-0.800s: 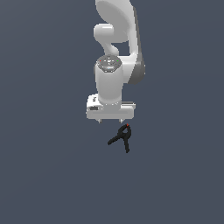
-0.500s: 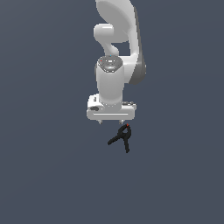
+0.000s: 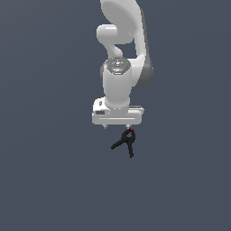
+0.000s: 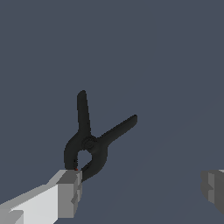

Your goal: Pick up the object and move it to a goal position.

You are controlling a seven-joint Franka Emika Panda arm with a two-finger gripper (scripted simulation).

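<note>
The arm (image 3: 122, 40) stands upright over a plain dark grey surface (image 3: 45, 180), with its wrist pointing straight down and the gripper (image 3: 117, 126) close above that surface. The gripper is spread wide: in the wrist view its two grey fingertips sit far apart, one fingertip (image 4: 70, 192) low on one side of the frame and the other (image 4: 213, 187) at the opposite edge, with bare surface between them. Nothing is held. The clamp (image 3: 125, 141) lies flat on the surface, not centred under the tool; it sits off towards one finger rather than midway between the two. In the wrist view the clamp (image 4: 92, 142) has its rounded black jaw end right at that nearer fingertip, which overlaps the jaw end from the camera's angle; whether finger and clamp actually touch cannot be told. The two thin handles splay outward in a V, pointing away from the gripper. A tiny red spot (image 4: 76, 169) shows at the jaw end, right at the edge of the fingertip. In the exterior view the same red spot (image 3: 131, 129) sits just under the fingertip on the exterior view's right, and the handles extend downward in the frame from there. The far fingertip is well apart from the clamp.
</note>
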